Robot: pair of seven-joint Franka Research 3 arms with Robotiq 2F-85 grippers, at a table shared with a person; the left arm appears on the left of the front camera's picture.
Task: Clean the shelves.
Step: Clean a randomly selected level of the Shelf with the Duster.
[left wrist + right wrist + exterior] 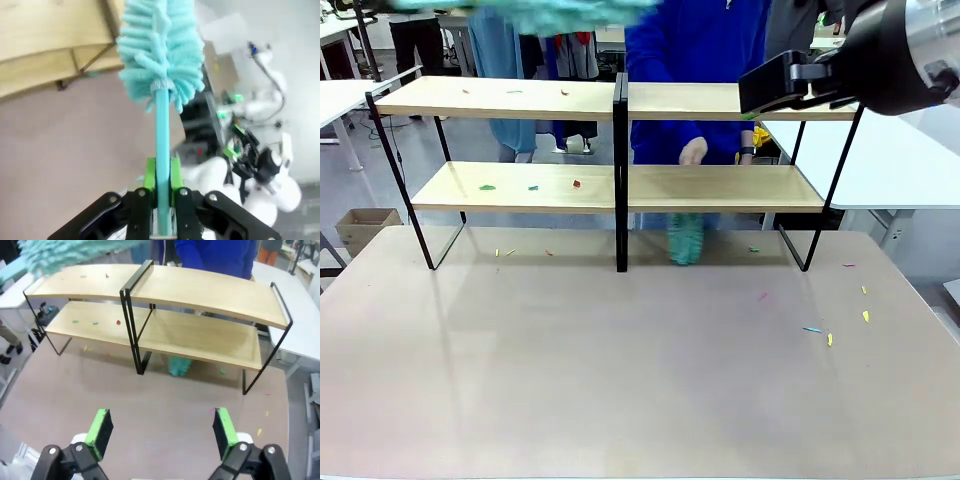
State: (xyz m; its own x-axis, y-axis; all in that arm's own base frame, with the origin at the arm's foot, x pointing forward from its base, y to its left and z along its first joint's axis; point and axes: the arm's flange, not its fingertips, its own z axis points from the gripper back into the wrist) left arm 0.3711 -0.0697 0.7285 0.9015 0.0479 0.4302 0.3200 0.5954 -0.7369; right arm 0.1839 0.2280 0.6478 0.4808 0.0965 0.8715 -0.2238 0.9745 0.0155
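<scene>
Standing across the far part of the grey-beige table (620,390), the shelves (720,188) form a wide two-tier rack: four long light-wood boards, two upper and two lower, carried on a thin black metal frame with a black upright at the centre. Small coloured scraps (532,186) lie on both left-hand boards, with green, blue and red ones on the lower board. More of them are scattered on the tabletop, some under the rack and several toward the table's right side. Under the lower right board, close to the central upright, a teal fluffy object (685,240) reaches down to the table. A person in a blue top (695,60) stands at the far side, one hand (693,152) between the two tiers of the right half. The left gripper (161,172) has its green pads clamped on the teal handle of a fluffy teal duster (160,50), whose head shows blurred above the upper left board in the front view. The right gripper (162,432) hangs over the near table facing the rack, its jaws spread wide with nothing between them.
</scene>
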